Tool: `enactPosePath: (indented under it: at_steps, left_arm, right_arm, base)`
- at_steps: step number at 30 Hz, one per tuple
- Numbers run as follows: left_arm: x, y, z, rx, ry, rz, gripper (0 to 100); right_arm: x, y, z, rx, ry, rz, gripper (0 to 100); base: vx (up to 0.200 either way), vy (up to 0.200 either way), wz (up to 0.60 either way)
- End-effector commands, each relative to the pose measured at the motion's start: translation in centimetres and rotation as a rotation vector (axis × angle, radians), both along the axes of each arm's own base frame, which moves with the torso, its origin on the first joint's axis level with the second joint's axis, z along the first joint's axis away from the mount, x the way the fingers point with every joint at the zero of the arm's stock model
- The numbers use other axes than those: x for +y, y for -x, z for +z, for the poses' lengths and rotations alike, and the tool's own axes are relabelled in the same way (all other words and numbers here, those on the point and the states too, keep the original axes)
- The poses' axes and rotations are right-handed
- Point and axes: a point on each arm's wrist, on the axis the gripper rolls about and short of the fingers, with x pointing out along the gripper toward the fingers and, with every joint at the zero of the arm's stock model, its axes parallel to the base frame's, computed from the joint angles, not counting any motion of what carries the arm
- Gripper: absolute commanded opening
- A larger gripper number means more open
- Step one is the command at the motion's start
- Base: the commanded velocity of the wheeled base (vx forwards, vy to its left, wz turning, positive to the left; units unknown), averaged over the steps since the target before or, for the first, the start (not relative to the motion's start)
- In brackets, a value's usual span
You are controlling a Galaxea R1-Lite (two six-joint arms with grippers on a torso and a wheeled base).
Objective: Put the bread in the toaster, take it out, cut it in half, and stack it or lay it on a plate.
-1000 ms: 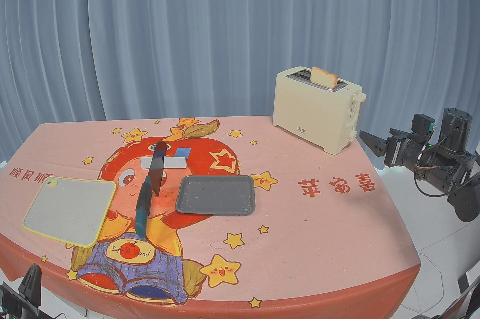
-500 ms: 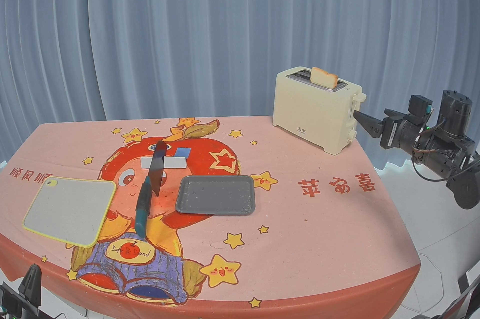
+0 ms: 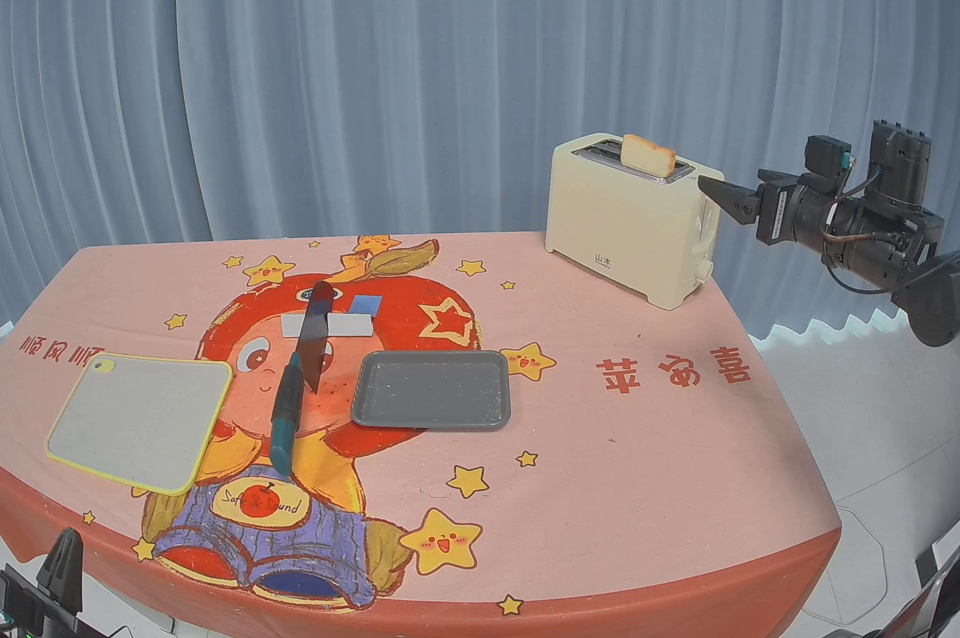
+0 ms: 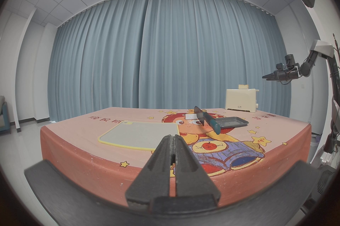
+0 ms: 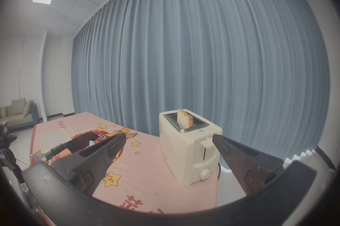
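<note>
A slice of bread (image 3: pixel 648 156) stands upright in the slot of the cream toaster (image 3: pixel 630 220) at the table's back right. My right gripper (image 3: pixel 714 192) hovers just right of the toaster, level with its top, and is open; the right wrist view shows the bread (image 5: pixel 184 119) and toaster (image 5: pixel 187 152) ahead of the gripper (image 5: pixel 169 138). A knife (image 3: pixel 298 375) lies between the yellow-edged cutting board (image 3: pixel 140 420) and the grey plate (image 3: pixel 432 390). My left gripper (image 4: pixel 173 138) is shut and empty, low before the table's front left edge.
A white block and a blue block (image 3: pixel 342 320) lie behind the knife. The toaster's lever (image 3: pixel 718 194) juts toward my right gripper. A blue curtain hangs behind the table. The table's right edge falls off just past the toaster.
My right arm has risen and moved left, from below the toaster's knob to level with its top beside the lever. Nothing on the table has moved.
</note>
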Motion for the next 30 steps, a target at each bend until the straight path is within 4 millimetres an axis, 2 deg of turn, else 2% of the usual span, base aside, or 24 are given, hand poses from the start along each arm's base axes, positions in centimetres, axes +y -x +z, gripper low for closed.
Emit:
enactPosePath:
  at_steps: [1, 8, 14, 30]
  left_arm:
    - [0.0, 0.0, -0.5, 0.0, 0.0, 0.001, 0]
    - [0.0, 0.0, -0.5, 0.0, 0.0, 0.0, 0]
    - [0.0, 0.0, -0.5, 0.002, 0.0, 0.001, 0]
    - [0.0, 0.0, -0.5, 0.002, 0.0, 0.0, 0]
  right_arm:
    - [-0.3, -1.6, -0.2, -0.005, 0.013, 0.005, 100]
    - [-0.8, -3.5, -0.2, -0.021, 0.01, 0.006, 100]
    - [-1.6, -4.6, -0.4, -0.049, 0.067, 0.024, 100]
    - [-2.2, -7.5, -0.5, -0.078, 0.067, 0.023, 100]
  base:
    - [0.0, 0.0, 0.0]
    - [0.0, 0.0, 0.0]
    - [0.0, 0.0, 0.0]
    - [0.0, 0.0, 0.0]
